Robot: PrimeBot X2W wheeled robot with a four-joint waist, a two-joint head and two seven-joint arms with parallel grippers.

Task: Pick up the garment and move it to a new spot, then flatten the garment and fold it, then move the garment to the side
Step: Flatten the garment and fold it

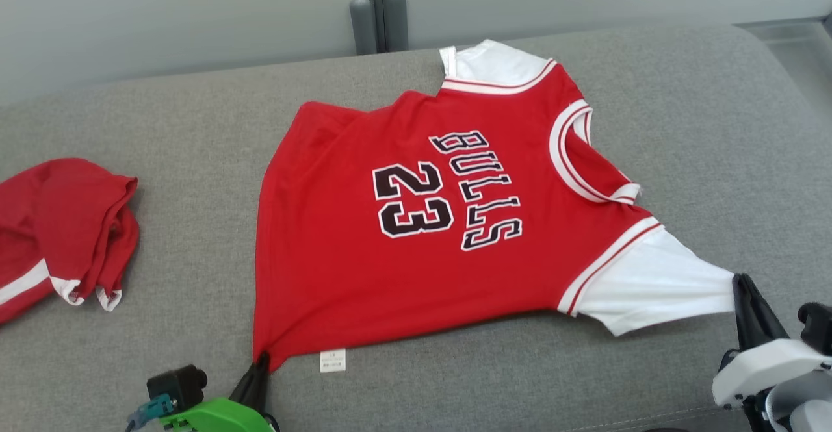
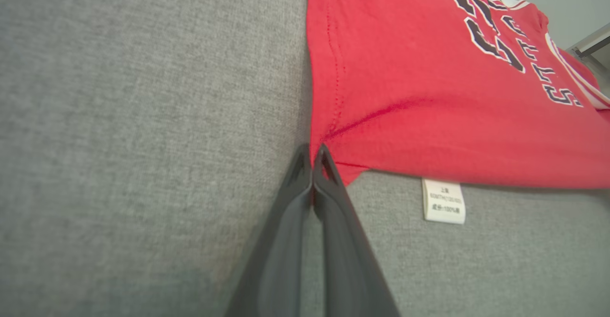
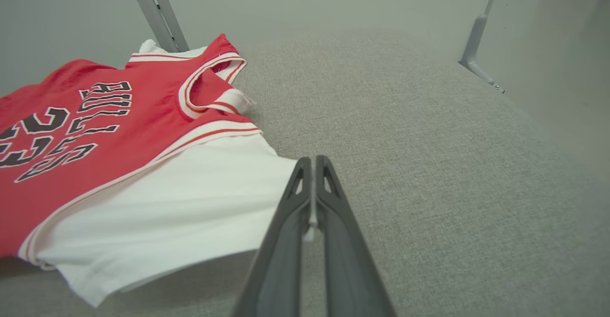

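Your red jersey (image 1: 364, 269) lies print-up across the middle of the grey table (image 1: 195, 114), stretched along its near edge between both arms. Your left end effector (image 2: 313, 154) is clamped on the hem corner. Your right end effector (image 3: 313, 163) is pinched shut on the tip of the white sleeve (image 1: 650, 282). These two widely spaced holds appear meant to pull out wrinkles before folding. A second red garment (image 1: 71, 224) lies bunched well apart at the left.
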